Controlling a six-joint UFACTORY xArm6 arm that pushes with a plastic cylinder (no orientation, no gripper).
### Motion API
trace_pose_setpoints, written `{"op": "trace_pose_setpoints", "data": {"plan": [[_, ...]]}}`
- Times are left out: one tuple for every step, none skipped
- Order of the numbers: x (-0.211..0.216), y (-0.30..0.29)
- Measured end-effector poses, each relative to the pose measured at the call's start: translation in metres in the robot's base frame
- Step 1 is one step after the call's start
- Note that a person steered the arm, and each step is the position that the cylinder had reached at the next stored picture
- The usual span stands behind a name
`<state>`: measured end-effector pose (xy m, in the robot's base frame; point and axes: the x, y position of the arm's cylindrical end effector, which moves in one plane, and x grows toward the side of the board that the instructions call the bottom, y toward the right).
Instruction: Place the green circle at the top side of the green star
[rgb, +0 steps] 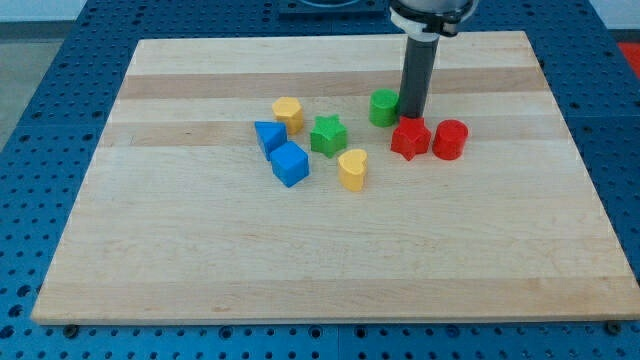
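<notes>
The green circle (383, 107) stands on the wooden board, up and to the right of the green star (328, 135), with a gap between them. My tip (412, 117) is against the green circle's right side, just above the red star (410, 138), which it touches or nearly touches. The rod rises from there to the view's top.
A red cylinder (451, 139) stands right of the red star. A yellow hexagon (288, 112) lies left of the green star. A blue triangle (268, 135) and a blue cube (290, 164) lie lower left, and a yellow heart (352, 169) below the star.
</notes>
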<state>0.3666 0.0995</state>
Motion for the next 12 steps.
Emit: {"op": "trace_pose_setpoints", "data": {"plan": [[-0.012,0.001],[-0.018,0.001],[-0.018,0.0],[-0.018,-0.005],[-0.018,-0.018],[-0.01,-0.023],[0.001,-0.026],[0.002,-0.034],[-0.001,-0.046],[-0.003,-0.053],[-0.003,-0.058],[-0.003,-0.062]]}}
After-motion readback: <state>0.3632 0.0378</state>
